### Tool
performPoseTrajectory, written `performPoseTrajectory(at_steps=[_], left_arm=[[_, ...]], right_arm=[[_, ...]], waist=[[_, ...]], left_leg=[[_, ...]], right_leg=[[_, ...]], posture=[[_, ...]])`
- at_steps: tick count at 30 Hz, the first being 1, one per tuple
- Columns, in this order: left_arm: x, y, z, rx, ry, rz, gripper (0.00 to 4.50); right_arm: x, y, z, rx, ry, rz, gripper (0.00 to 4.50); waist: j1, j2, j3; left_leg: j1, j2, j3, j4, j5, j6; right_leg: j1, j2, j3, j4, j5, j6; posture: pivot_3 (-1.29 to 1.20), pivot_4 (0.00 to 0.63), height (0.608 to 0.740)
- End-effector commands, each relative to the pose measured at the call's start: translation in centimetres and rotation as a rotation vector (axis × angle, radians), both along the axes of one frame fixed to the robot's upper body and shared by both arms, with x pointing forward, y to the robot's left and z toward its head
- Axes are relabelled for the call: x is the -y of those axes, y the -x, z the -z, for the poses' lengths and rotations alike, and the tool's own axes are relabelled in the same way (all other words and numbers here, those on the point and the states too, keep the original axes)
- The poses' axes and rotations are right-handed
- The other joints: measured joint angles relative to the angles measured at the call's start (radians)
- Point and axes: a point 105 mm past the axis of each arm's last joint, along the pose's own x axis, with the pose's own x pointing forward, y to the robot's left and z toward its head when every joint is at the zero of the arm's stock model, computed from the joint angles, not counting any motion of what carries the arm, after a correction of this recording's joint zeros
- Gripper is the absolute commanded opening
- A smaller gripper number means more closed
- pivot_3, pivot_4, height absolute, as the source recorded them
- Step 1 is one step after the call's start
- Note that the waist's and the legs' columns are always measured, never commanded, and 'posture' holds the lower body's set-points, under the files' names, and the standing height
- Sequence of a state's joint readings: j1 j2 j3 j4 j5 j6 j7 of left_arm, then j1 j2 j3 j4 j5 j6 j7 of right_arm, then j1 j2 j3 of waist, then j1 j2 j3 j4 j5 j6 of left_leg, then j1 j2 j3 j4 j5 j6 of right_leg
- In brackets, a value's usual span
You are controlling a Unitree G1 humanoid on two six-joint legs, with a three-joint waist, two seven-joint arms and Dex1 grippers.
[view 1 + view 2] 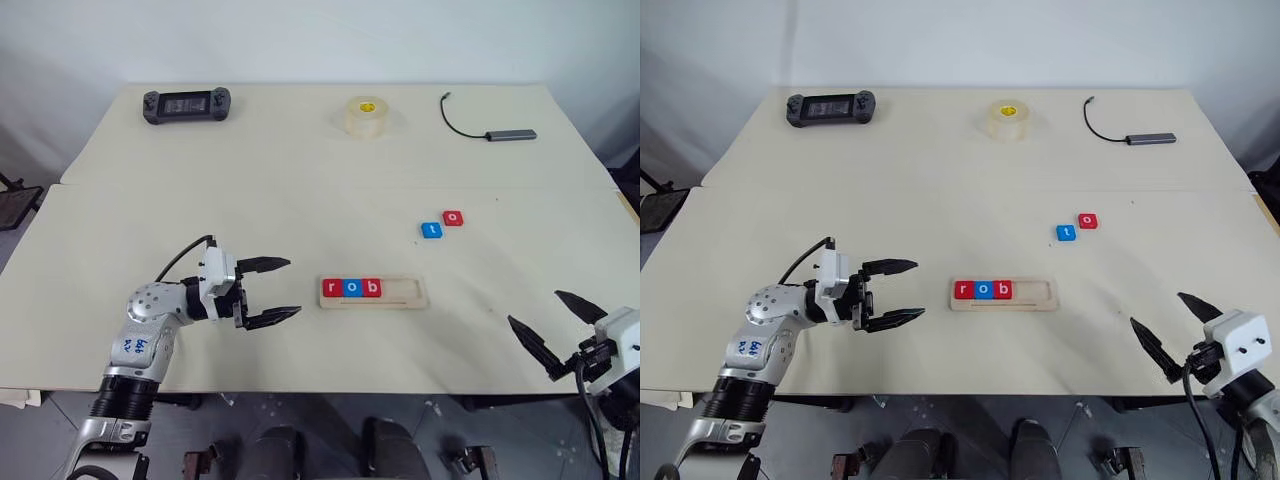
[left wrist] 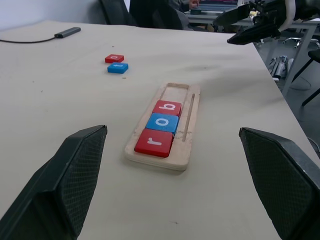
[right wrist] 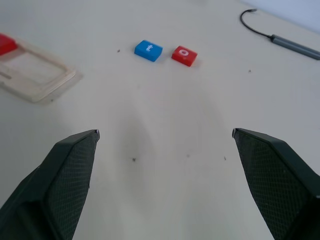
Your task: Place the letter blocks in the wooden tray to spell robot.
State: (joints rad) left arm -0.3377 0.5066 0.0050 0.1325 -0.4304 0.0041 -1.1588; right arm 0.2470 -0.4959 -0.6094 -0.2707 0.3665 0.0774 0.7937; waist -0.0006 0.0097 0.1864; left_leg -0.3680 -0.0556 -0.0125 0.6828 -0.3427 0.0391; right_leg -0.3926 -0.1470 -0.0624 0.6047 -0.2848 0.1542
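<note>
The right gripper [image 1: 557, 335], jaws wide and empty, is the nearer arm to the small red square "o" block [image 1: 453, 217], lying ahead and inward beside the blue "t" block [image 1: 431, 230].

My left arm [image 1: 150, 330] has silver-grey rounded joints, a white wrist block, blue handwriting on its shell and a black cable looping over the wrist. My right wrist housing [image 1: 1240, 345] is white with small dark holes. Both grippers carry black tapered fingers with cross-hatched pads.

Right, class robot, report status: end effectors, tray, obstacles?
Both end effectors, left and right, open, empty. Pale wooden tray holds r-o-b. Red o block, blue t block loose. Path unobstructed.
</note>
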Motion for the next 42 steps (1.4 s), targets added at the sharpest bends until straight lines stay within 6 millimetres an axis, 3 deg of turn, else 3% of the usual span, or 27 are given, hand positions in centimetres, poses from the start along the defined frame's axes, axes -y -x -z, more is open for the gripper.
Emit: performPoseTrajectory(at_steps=[1,4,10,17,27,34,42], left_arm=[[-0.1,0.1,-0.9,0.052,0.000,0.001,4.50],[0.0,0.3,-0.9,0.053,0.003,-0.003,4.50],[0.3,0.9,-0.9,0.055,0.018,-0.010,4.50],[0.5,0.9,-0.9,0.071,0.033,-0.034,4.50],[0.7,1.6,-0.6,0.068,0.046,-0.061,4.50],[0.8,1.6,-0.7,0.068,0.048,-0.065,4.50],[1.1,1.5,-0.7,0.067,0.052,-0.062,4.50]], right_arm=[[-0.6,-1.7,-3.0,0.076,-0.061,-0.018,4.47],[-1.2,-4.1,-4.2,0.013,-0.091,-0.042,4.47],[-2.5,-10.9,-6.4,-0.255,-0.056,-0.028,4.47],[-3.2,-15.4,-5.9,-0.433,0.082,0.042,4.47],[-4.4,-16.5,-4.9,-0.484,0.069,0.041,4.47],[-3.8,-16.7,-5.2,-0.483,0.028,0.080,4.47],[-2.8,-18.9,-5.2,-0.495,-0.100,0.224,4.47]], waist=[[0.000,0.000,0.000],[-0.001,0.000,0.000],[-0.001,0.001,0.000],[0.012,0.000,0.000],[0.011,0.001,0.000],[0.008,0.001,0.000],[-0.004,0.001,0.000]], left_leg=[[0.000,0.000,0.000,0.000,0.000,0.000],[0.000,0.000,-0.001,0.000,0.000,0.000],[-0.002,0.001,-0.002,0.000,0.000,0.000],[-0.007,-0.001,-0.005,0.000,0.000,0.000],[-0.008,-0.001,-0.005,0.000,-0.001,0.000],[-0.008,-0.001,-0.005,0.000,-0.001,0.000],[-0.008,-0.001,-0.005,0.000,0.000,0.000]], right_leg=[[0.000,0.000,0.000,0.000,0.000,0.000],[-0.001,0.000,0.000,0.000,0.000,0.000],[-0.002,-0.001,-0.001,-0.001,-0.001,-0.002],[-0.004,-0.002,-0.005,-0.001,-0.002,-0.003],[-0.005,-0.002,-0.008,-0.002,-0.002,-0.003],[-0.005,-0.002,-0.008,-0.002,-0.001,-0.003],[-0.005,-0.001,-0.007,-0.001,-0.001,-0.003]], posture=[[0.00,0.150,0.740],[0.00,0.150,0.740],[0.00,0.150,0.740],[0.00,0.150,0.740],[0.00,0.150,0.740],[0.00,0.150,0.740],[0.00,0.150,0.740]])
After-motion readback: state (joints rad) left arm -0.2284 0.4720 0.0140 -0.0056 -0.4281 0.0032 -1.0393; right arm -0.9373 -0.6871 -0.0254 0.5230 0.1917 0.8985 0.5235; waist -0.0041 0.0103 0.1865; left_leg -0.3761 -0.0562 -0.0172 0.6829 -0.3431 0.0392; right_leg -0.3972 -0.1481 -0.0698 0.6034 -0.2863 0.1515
